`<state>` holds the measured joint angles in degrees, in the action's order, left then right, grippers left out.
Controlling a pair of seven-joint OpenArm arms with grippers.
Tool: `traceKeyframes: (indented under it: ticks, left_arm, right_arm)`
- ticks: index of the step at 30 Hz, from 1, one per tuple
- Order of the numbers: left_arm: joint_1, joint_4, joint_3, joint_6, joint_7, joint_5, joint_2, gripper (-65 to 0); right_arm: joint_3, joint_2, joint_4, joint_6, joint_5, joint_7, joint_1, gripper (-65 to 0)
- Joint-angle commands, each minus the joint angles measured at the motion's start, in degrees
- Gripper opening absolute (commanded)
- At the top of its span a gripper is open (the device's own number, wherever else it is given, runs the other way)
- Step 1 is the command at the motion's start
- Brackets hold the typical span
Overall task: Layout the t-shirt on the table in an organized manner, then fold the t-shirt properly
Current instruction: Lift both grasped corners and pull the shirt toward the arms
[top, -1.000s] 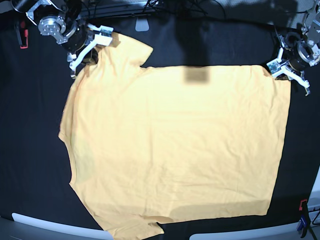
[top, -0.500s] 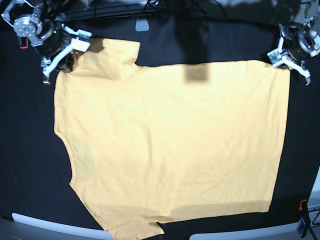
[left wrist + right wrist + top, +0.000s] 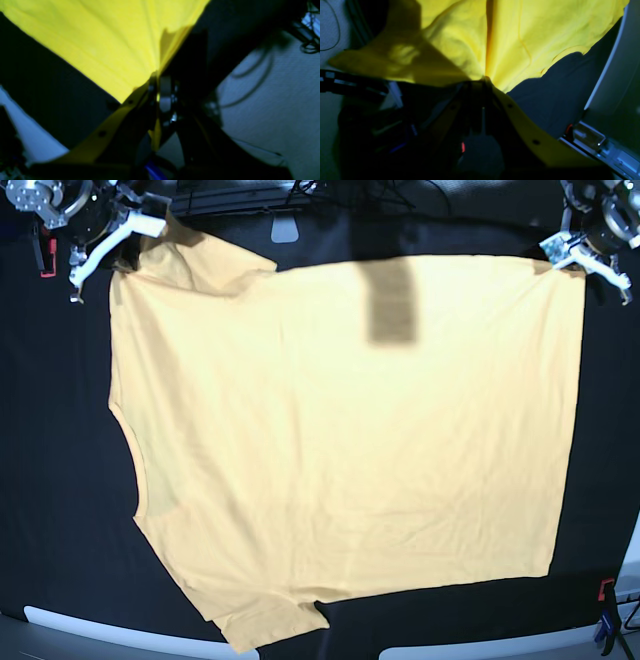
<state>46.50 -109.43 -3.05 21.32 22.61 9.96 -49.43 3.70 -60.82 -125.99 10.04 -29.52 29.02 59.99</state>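
T-shirt (image 3: 340, 450), pale yellow-orange and unprinted, is spread out with its top edge held up above the black table (image 3: 60, 510) in the base view, covering most of it. One sleeve is pointing toward the top left, the other toward the bottom edge. The right gripper (image 3: 118, 242), at top left, is pinching the shirt by that upper sleeve. The left gripper (image 3: 572, 254), at top right, is pinching the shirt's hem corner.

Left wrist view: the left gripper (image 3: 160, 87) is clamping closed on a corner of the shirt (image 3: 105, 40), with cloth fanning away.

Right wrist view: the right gripper (image 3: 483, 82) is clamping closed on bunched fabric (image 3: 525, 37), with the dark table (image 3: 555, 100) beneath.
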Motion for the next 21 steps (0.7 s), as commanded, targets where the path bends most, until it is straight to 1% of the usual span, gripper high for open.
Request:
traceKeyframes:
  ticks: [1, 2, 3, 4, 6, 9, 11, 14, 17, 21]
  left_arm:
    - [0.8, -1.7, -1.8, -0.5, -0.1, -0.1, -1.0, -65.0]
    - [1.2, -2.5, -3.1, -1.1, -0.1, -0.6, -1.0, -65.0]
    - [1.2, -3.0, -4.4, -3.0, -0.1, -2.1, -0.9, -65.0]
    - [1.2, -3.3, -5.6, -5.2, -0.2, -3.7, -0.7, -65.0]
    - [0.3, -3.4, -7.9, -8.3, -0.1, -5.6, 0.3, -65.0]
    - [-2.0, -3.4, -10.5, -9.4, -0.2, -5.6, 3.7, -65.0]
    - [-4.1, -3.0, -11.2, -9.4, -0.2, -5.6, 6.2, -65.0]
    - [-7.8, -0.3, -11.2, -9.4, -0.9, -5.5, 9.0, -65.0]
    - [-11.7, 3.8, -11.1, -9.4, -2.4, -5.6, 10.7, -65.0]
    - [-16.2, 7.1, -11.1, -9.3, -4.6, -5.6, 11.3, -65.0]
  right_arm:
    - [-1.1, -0.9, -1.0, -1.3, 0.0, 0.2, 0.2, -65.0]
    - [-1.6, -0.6, -1.0, -2.8, 0.2, 0.2, 0.2, -65.0]
    - [-2.2, -0.4, -1.0, -4.9, 0.8, 0.2, -0.2, -65.0]
    - [-2.8, 0.0, -1.0, -6.4, 2.0, 0.1, -0.6, -65.0]
    - [-3.6, 1.5, -0.9, -6.4, 4.9, -0.1, -2.4, -65.0]
    - [-3.7, 4.3, -0.7, -6.1, 8.4, -1.1, -6.4, -65.0]
    - [-3.7, 6.2, -0.3, -5.8, 10.3, -1.3, -9.4, -65.0]
    - [-3.7, 8.0, 0.7, -5.8, 10.7, -1.4, -13.6, -65.0]
    - [-3.6, 8.9, 2.3, -5.8, 10.7, -2.1, -17.0, -65.0]
    - [-3.6, 10.4, 4.8, -5.8, 10.7, -3.0, -21.2, -65.0]
